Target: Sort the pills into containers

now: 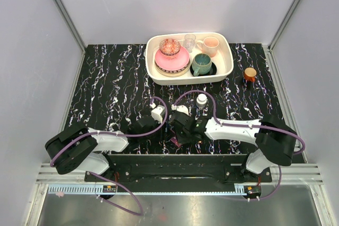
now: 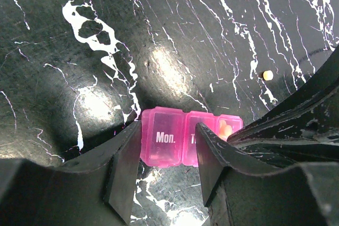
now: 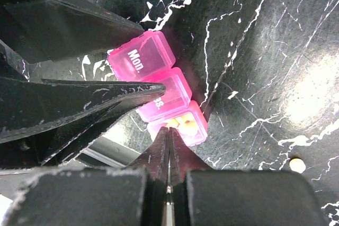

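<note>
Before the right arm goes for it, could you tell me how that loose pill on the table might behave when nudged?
The pill looks small and rounded, so it would probably roll or skitter on the glossy table. Being so tiny, it may well slip out of a pinch grip.

Pink pill box [image 2: 165, 144], loose pill [image 2: 268, 75]

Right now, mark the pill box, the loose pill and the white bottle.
pill box [image 2: 165, 140], left wrist view, on the Mon. lid.
loose pill [image 2: 268, 75], left wrist view, its centre.
white bottle [image 1: 202, 99], top view, on its cap.
</note>
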Motion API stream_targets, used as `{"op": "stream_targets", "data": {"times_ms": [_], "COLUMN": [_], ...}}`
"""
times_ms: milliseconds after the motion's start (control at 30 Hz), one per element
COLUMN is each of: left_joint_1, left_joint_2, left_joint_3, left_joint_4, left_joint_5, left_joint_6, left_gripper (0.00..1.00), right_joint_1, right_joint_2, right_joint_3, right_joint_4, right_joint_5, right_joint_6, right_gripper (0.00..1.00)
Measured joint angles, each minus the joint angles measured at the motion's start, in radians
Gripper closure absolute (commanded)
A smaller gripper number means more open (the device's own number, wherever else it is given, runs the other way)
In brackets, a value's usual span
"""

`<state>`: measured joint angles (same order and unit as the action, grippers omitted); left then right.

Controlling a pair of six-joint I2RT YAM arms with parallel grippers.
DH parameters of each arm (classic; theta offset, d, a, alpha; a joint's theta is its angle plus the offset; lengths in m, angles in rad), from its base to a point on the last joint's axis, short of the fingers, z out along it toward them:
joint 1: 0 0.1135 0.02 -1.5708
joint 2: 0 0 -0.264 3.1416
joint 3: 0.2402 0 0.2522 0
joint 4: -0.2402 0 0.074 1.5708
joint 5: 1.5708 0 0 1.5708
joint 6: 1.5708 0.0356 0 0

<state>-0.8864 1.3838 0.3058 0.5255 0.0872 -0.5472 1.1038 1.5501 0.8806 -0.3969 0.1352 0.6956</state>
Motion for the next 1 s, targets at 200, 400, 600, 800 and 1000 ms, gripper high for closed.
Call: {"op": "stream_targets", "data": {"times_ms": [200,400,600,800,1000], "left_joint_1": [0.000,0.000,0.000,0.000,0.000], "left_joint_2": [0.000,0.000,0.000,0.000,0.000], "left_joint_3": [0.000,0.000,0.000,0.000,0.002], "left_joint_4": [0.000,0.000,0.000,-0.001,-0.004], "left_joint_5": [0.000,0.000,0.000,0.000,0.000], "left_joint_6": [0.000,0.000,0.000,0.000,0.000], "left_gripper": [0.53,0.53,0.53,0.53,0.53], "right_joint_1": [0.005,0.010,0.013,0.019,0.025], "right_joint_2": [0.003,0.003,0.009,0.015,0.026], "right_joint_3": [0.008,0.010,0.018,0.024,0.037], "right_joint_4": [-0.027,-0.041,-0.046,-0.048,-0.061], "right_joint_5": [0.010,0.020,0.023,0.033,0.044], "right_joint_6": [0.006,0.011,0.014,0.018,0.024], "right_gripper": [1.00,1.00,1.00,1.00,1.00]}}
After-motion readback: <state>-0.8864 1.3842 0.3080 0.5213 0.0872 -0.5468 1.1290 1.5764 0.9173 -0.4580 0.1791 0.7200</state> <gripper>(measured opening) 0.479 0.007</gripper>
